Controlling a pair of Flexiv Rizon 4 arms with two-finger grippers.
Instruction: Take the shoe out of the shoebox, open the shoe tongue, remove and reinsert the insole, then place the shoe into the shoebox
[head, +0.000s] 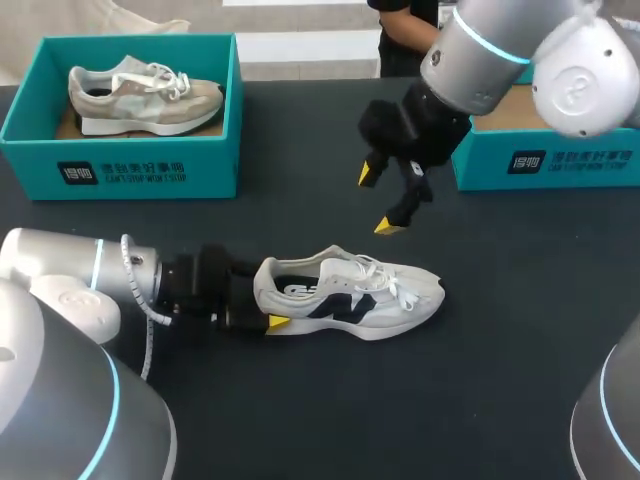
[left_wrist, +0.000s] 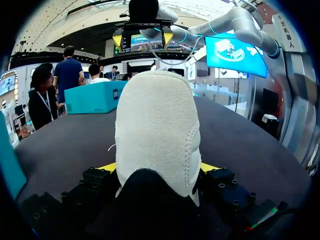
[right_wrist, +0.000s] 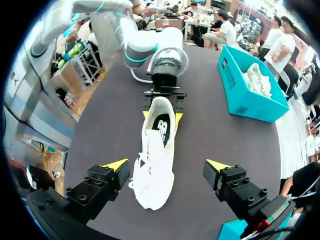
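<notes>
A white shoe with dark side markings lies on its sole on the dark table, toe pointing right. My left gripper is shut on its heel, a yellow tip on each side of the heel. Above the shoe's laces my right gripper hangs open with nothing between its fingers. In the right wrist view the shoe lies below and between the fingers of the right gripper, and the left gripper clamps the far end. The shoe's opening shows a dark insole.
A teal shoebox at the back left holds a second, beige shoe. Another teal box sits at the back right, behind my right arm. Bare table lies in front of the white shoe and to its right.
</notes>
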